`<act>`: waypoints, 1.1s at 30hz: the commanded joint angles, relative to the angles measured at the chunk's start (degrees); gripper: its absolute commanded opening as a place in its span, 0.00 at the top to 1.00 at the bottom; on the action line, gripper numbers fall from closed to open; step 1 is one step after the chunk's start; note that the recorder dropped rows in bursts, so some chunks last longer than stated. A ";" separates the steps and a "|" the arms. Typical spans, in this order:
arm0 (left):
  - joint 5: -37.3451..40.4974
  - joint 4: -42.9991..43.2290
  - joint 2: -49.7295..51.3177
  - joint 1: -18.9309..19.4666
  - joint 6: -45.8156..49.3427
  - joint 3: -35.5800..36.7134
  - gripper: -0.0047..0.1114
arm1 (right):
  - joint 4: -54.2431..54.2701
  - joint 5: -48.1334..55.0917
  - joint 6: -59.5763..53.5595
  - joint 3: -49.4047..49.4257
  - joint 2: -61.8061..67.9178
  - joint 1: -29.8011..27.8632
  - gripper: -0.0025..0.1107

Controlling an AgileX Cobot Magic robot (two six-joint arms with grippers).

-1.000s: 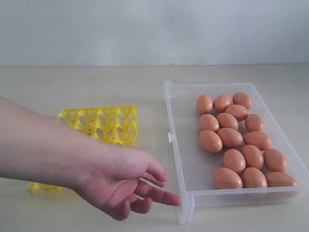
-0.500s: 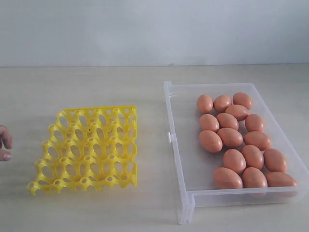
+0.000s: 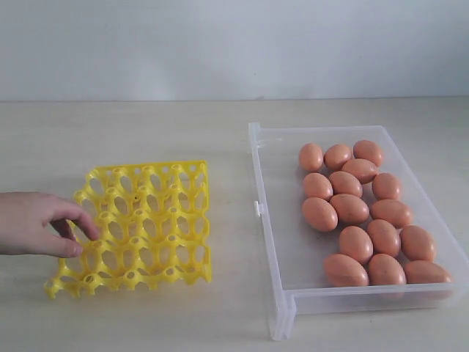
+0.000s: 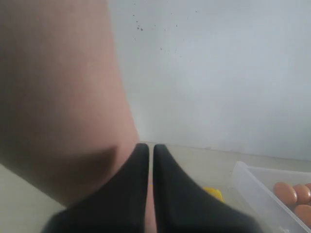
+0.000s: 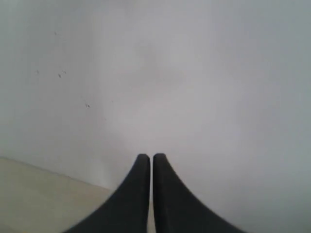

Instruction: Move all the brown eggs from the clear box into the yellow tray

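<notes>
On your counter (image 3: 146, 125) a hand (image 3: 35, 224) touches the yellow tray (image 3: 157, 220); brown eggs (image 3: 349, 208) lie in the clear box (image 3: 286, 235). Your left end effector (image 4: 150, 148) and right end effector (image 5: 150, 158) are pinched together, empty.

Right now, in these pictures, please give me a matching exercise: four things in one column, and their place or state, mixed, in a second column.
1 brown eggs
2 yellow tray
3 person's hand
4 right pincer

A shut, holding nothing
B empty, left of the clear box
C lying inside the clear box
D at the tray's left edge

Pairs: 1-C, 2-B, 3-D, 4-A
</notes>
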 commanded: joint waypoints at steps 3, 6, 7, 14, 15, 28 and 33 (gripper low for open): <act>-0.92 -0.51 -0.15 -0.33 -0.42 -0.18 0.93 | -15.49 -6.45 -0.40 -2.81 7.45 3.86 0.98; -0.92 -0.51 -0.15 -0.33 -0.42 -0.18 0.93 | -25.04 -15.65 -2.12 -2.81 9.35 7.31 0.98; -0.92 -0.51 -0.15 -0.33 -0.42 -0.18 0.93 | -29.30 -19.23 -1.94 -2.81 9.85 8.46 0.98; -0.92 -0.51 -0.15 -0.33 -0.42 -0.18 0.93 | -60.61 -29.44 10.22 -2.81 13.85 11.72 0.98; -0.92 -0.51 -0.15 -0.33 -0.42 -0.18 0.93 | -63.05 -28.69 12.34 -2.81 14.60 11.72 0.98; -0.92 -0.51 -0.15 -0.33 -0.42 -0.18 0.93 | -69.31 -15.97 29.02 -2.81 38.46 45.92 0.98; -0.92 -0.51 -0.15 -0.33 -0.42 -0.18 0.93 | -59.74 -35.65 37.63 -2.81 42.83 53.66 0.98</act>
